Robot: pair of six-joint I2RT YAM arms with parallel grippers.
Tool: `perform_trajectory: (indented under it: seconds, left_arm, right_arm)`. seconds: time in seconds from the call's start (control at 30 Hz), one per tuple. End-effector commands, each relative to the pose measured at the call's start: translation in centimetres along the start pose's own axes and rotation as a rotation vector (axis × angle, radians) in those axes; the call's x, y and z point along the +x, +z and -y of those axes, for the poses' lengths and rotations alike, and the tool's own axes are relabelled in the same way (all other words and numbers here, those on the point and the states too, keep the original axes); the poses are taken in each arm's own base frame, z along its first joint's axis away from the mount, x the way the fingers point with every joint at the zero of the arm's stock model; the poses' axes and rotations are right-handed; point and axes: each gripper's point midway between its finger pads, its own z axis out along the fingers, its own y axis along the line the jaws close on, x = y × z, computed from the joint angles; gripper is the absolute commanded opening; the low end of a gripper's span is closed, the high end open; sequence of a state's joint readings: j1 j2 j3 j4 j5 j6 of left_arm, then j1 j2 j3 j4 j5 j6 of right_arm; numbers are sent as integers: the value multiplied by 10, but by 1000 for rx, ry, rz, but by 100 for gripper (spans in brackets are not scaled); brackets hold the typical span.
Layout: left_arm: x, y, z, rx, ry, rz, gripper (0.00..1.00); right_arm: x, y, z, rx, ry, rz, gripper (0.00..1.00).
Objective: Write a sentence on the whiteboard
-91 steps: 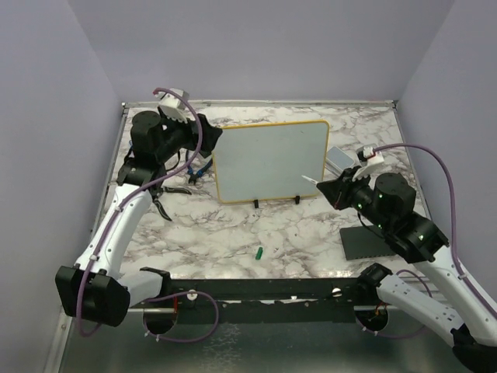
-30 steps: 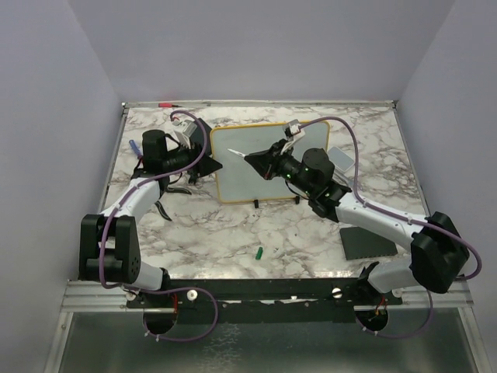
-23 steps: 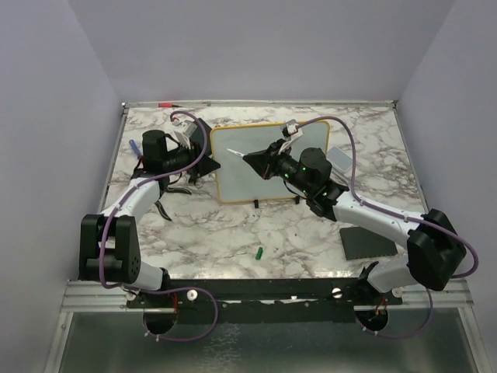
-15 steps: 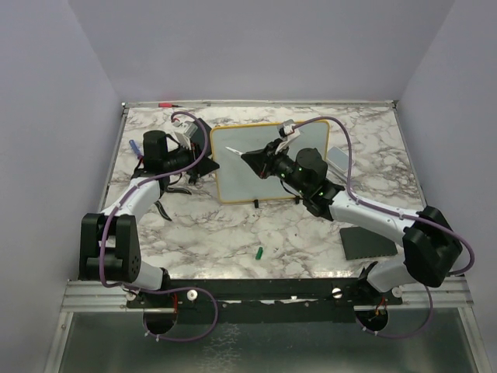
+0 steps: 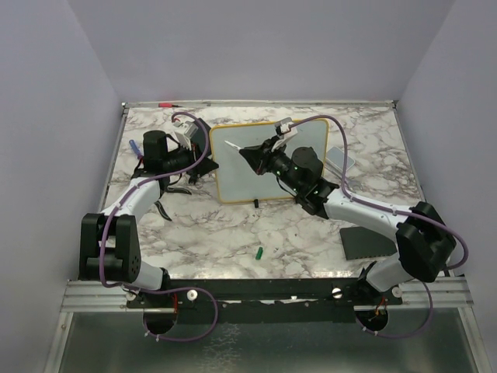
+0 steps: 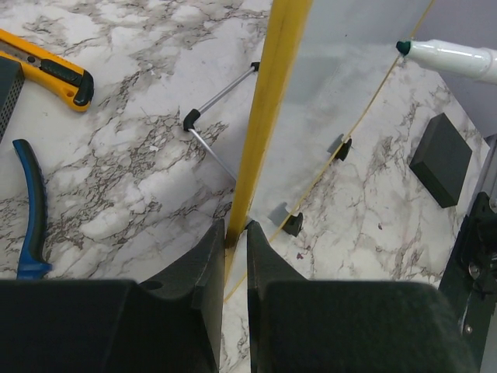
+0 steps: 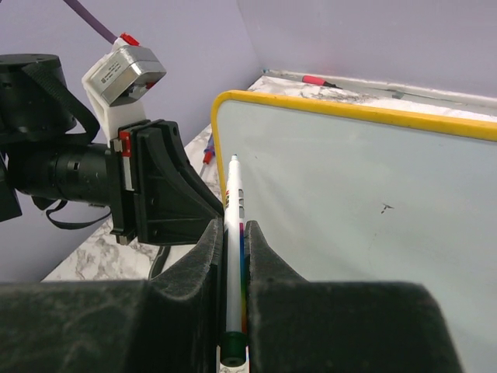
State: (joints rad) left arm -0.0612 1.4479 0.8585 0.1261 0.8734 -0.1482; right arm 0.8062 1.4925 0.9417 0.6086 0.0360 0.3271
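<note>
White marker (image 5: 233, 145) shifted left, whiteboard (image 5: 237, 179) edge clamped

Left end effector (image 6: 235, 227) and right end effector (image 7: 233, 231), both clamped tight, point inward toward each other.

A marbled desk (image 5: 233, 229) carried a flat black square pad (image 5: 369, 242) near its front right corner. A small green cap (image 5: 259, 252) lay near the middle of the front edge. A red pen (image 5: 165, 104) lay along the back edge, toward the left corner. Near the left edge lay a yellow utility knife (image 6: 46, 68) and blue-handled pliers (image 6: 27, 198), close to each other.
</note>
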Motion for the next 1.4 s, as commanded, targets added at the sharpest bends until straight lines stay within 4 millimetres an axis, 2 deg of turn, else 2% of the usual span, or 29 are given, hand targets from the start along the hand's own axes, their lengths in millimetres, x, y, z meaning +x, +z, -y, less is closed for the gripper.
perform_trajectory:
  seconds: [0.0,0.13,0.4,0.63,0.93,1.13,1.37]
  left_arm:
    - [-7,-1,-4,-29,30,9,5]
    - [-7,-1,-4,-28,37,10,0]
    - [-6,-2,-2,-27,57,9,0]
    - [-4,-1,2,-20,75,3,0]
    - [-6,-2,2,-24,83,6,0]
    - [-7,-2,2,-31,83,8,0]
    - [-8,-3,2,-37,85,11,0]
  right_arm:
    - [-13,12,-3,10,-23,51,0]
    - [-11,14,1,31,-26,50,0]
    - [-8,18,10,83,-39,51,0]
    - [-3,23,10,91,-60,40,0]
    - [17,29,6,79,-72,-14,0]
    - [31,24,9,110,-80,-42,0]
    - [29,5,33,248,-66,-11,0]
